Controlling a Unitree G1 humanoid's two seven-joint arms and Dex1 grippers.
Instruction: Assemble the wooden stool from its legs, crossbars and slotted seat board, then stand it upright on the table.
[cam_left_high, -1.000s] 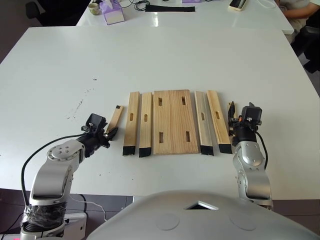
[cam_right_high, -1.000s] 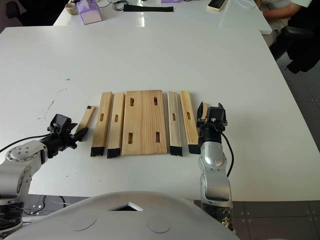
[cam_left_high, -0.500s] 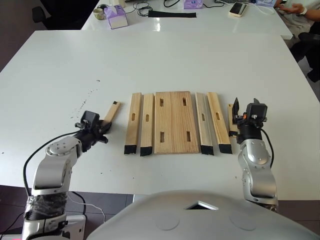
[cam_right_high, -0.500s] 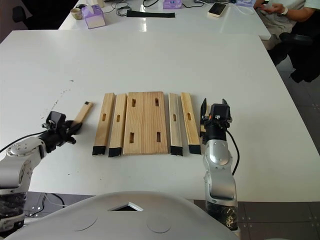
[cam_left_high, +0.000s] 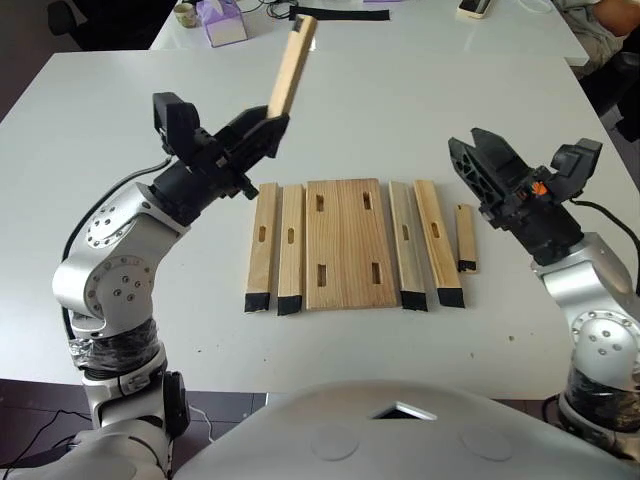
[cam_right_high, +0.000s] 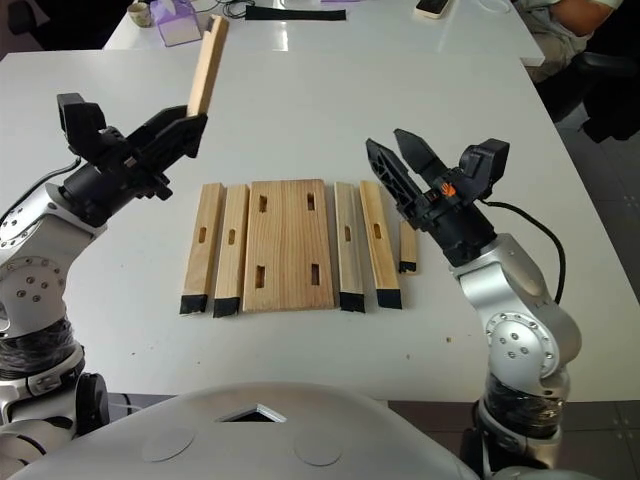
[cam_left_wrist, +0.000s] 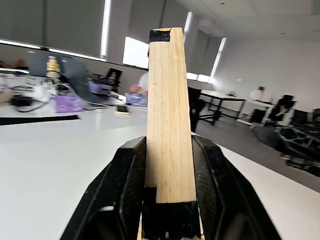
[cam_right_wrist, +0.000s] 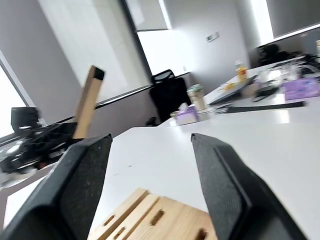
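The slotted seat board (cam_left_high: 346, 243) lies flat mid-table with two legs (cam_left_high: 277, 247) on its left and two legs (cam_left_high: 421, 243) on its right. A short crossbar (cam_left_high: 466, 238) lies beside the rightmost leg. My left gripper (cam_left_high: 262, 130) is raised above the table's left side, shut on a second short crossbar (cam_left_high: 291, 65) that points up and away. In the left wrist view the fingers (cam_left_wrist: 127, 190) clamp that crossbar (cam_left_wrist: 167, 100) at its black-tipped end. My right gripper (cam_left_high: 485, 170) hovers open above the lying crossbar, holding nothing; its fingers (cam_right_wrist: 85, 190) stand wide apart.
The white table (cam_left_high: 400, 120) has bare room behind and around the parts. A second table behind carries a tissue box (cam_left_high: 222, 20), a cup (cam_left_high: 186, 14) and a black strip (cam_left_high: 340, 14). Faint dark marks sit on the table's left.
My left gripper has lifted its crossbar from the table high into the air. My right gripper rose off the table, leaving the other crossbar lying. The head view shifted.
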